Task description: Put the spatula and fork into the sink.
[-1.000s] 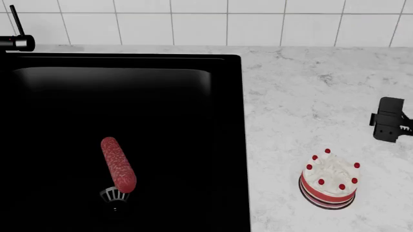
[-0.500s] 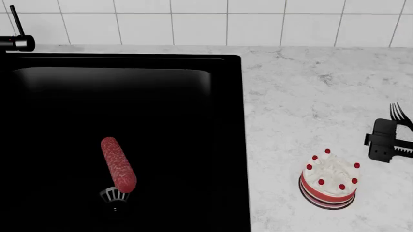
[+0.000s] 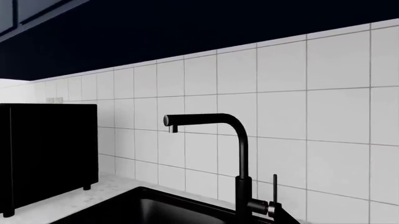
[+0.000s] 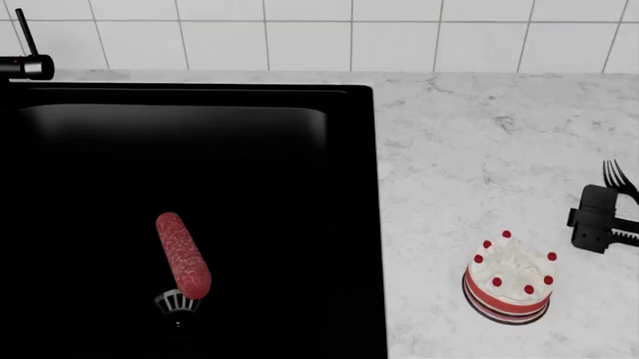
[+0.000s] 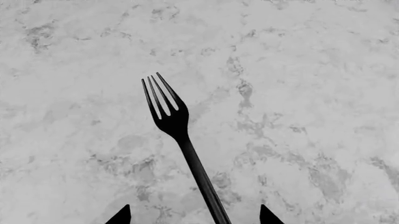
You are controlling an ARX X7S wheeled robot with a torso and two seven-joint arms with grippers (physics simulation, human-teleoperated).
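My right tool hangs with its two tips spread apart on either side of the dark fork, which lies flat on the marble worktop well right of the black sink, beyond the cake.

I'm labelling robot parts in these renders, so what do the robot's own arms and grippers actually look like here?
Only the right gripper shows: a matte black, blocky body with a toothed, serrated edge. In the right wrist view its fingers appear as two black pointed tips. No cables, markings or sleeves are visible. The left gripper is out of view.
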